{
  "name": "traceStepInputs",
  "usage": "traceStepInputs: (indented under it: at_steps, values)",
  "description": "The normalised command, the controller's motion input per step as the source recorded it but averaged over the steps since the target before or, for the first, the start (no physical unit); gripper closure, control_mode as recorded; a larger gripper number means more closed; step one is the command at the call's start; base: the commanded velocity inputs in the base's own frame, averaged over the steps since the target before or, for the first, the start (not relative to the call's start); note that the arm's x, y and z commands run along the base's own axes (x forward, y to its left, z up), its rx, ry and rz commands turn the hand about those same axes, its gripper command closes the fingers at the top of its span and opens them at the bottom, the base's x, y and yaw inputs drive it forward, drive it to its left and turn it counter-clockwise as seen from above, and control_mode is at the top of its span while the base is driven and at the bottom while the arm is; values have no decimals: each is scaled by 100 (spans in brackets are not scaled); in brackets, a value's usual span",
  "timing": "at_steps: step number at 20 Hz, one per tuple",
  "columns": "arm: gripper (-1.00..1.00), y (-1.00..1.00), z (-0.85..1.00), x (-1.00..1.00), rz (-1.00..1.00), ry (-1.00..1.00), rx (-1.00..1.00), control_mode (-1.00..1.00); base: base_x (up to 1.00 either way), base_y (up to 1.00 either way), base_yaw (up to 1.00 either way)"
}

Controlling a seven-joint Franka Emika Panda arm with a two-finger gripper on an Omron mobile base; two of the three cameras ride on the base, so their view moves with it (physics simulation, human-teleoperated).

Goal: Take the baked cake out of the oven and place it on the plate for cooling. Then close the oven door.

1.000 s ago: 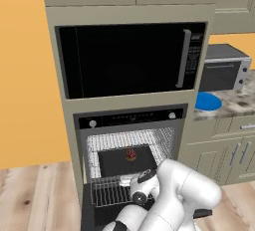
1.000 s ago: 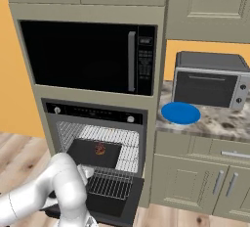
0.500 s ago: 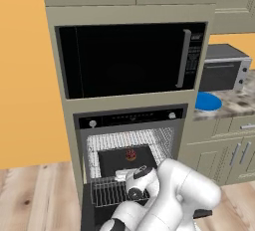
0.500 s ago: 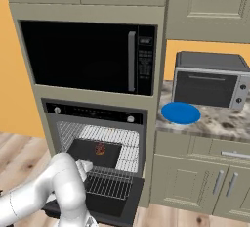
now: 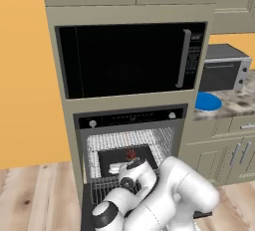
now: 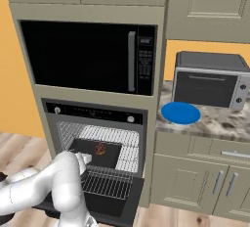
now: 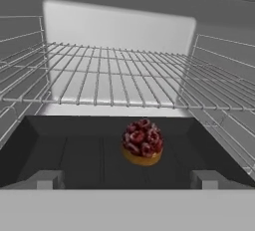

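Reaching into the oven now: gripper at the cavity mouth, jaws spread wide, nothing between them. Two blunt grey fingertips sit at the near lip of the tray, one on each side, with the cake between them but further into the oven, untouched.

Cake: small round lump, tan base, bumpy dark-red top, sitting upright on the tray floor slightly right of centre in the hand view. Also shows as a reddish speck in the left base view and the right base view.

Tray: flat, rectangular, matte black, low sloped walls, inside the oven under a wire rack. Rack is thin silver rods in a grid, with matching wire runners on both side walls. Oven back wall is a plain pale panel.

Oven door is dropped open flat below the cavity, black, with a second wire rack pulled out over it. Control strip above the cavity is glossy black with two silver knobs.

Plate: round, flat, bright blue, on the speckled stone counter right of the oven, in front of the silver toaster oven. Black microwave directly above the oven.
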Motion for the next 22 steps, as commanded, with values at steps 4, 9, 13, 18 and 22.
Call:
traceStepInputs:
  at_steps: [4, 9, 13, 18, 22]
  values:
    - [-100, -40, 0, 20, 9, 0, 3, -100, 0, 0, 0]
    - [-100, -52, -4, 1, 7, 0, 2, -100, 0, 0, 0]
    - [-100, -46, -12, 0, 4, 0, 2, -100, 0, 0, 0]
    - [-100, -31, -29, 14, 3, 0, 1, -100, 0, 0, 0]
    - [-100, -17, -15, 21, 1, 0, 1, -100, 0, 0, 0]
